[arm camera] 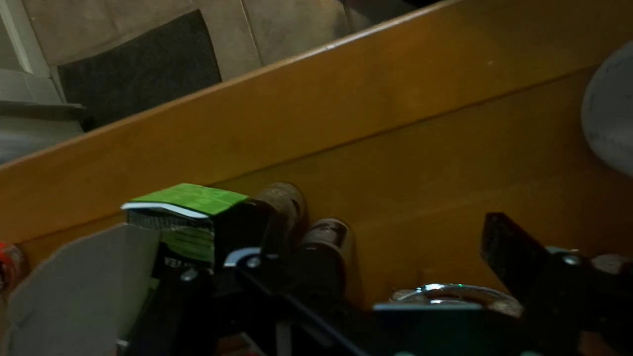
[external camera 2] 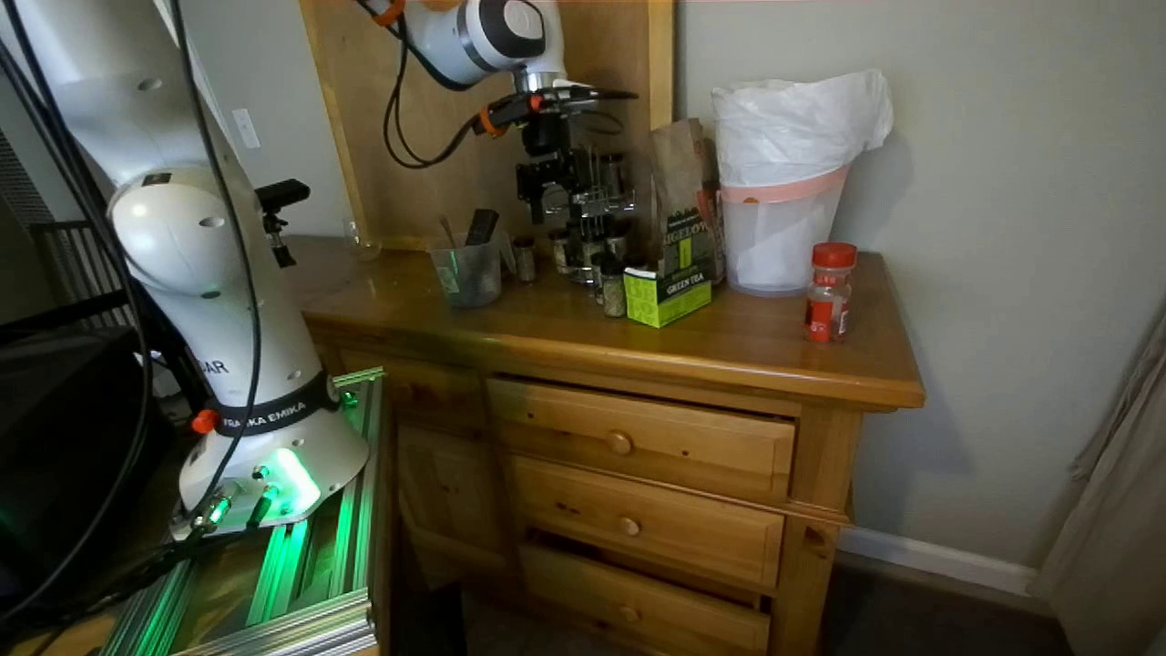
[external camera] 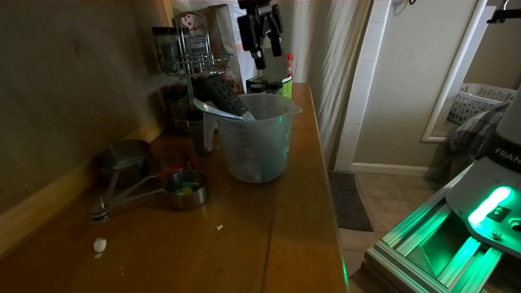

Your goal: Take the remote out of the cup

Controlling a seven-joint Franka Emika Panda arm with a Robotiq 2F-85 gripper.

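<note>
Exterior view, remote (external camera: 224,96) in cup (external camera: 257,148), outside jaws

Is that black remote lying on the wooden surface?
No, the remote leans in the whitish cup, its upper end sticking out.

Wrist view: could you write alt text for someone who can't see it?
A robot's open, empty gripper hangs over a wooden dresser top in dim light. An open green tea box stands at left with two spice jars beside it; at the right edge, a whitish measuring cup is cut off.
</note>
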